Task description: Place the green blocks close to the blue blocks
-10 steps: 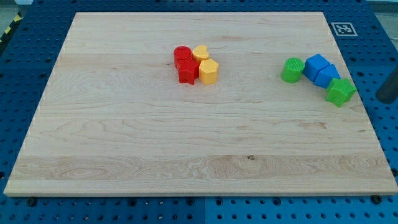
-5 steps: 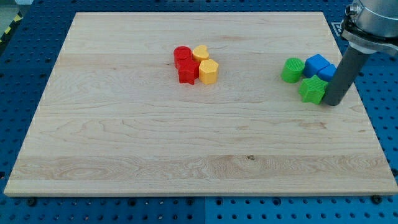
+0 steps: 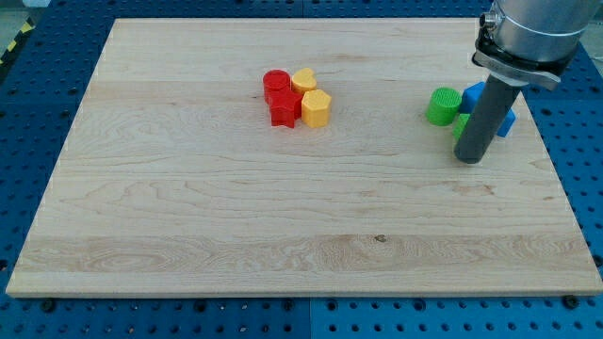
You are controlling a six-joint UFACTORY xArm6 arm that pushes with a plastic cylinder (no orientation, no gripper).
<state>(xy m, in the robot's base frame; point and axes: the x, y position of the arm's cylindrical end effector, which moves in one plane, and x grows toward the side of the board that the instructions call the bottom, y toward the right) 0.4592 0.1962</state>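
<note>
Camera view: my tip (image 3: 468,160) hides green block (image 3: 461,125).

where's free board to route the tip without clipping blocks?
Free: the whole bottom half of the board, the view's left up to the red blocks, and the strip between the yellow blocks and the green cylinder. Crowded: upper right, where my tip sits against the green and blue blocks.

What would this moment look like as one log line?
my tip beside green star block | green cylinder touching blue blocks | red-yellow cluster apart
</note>
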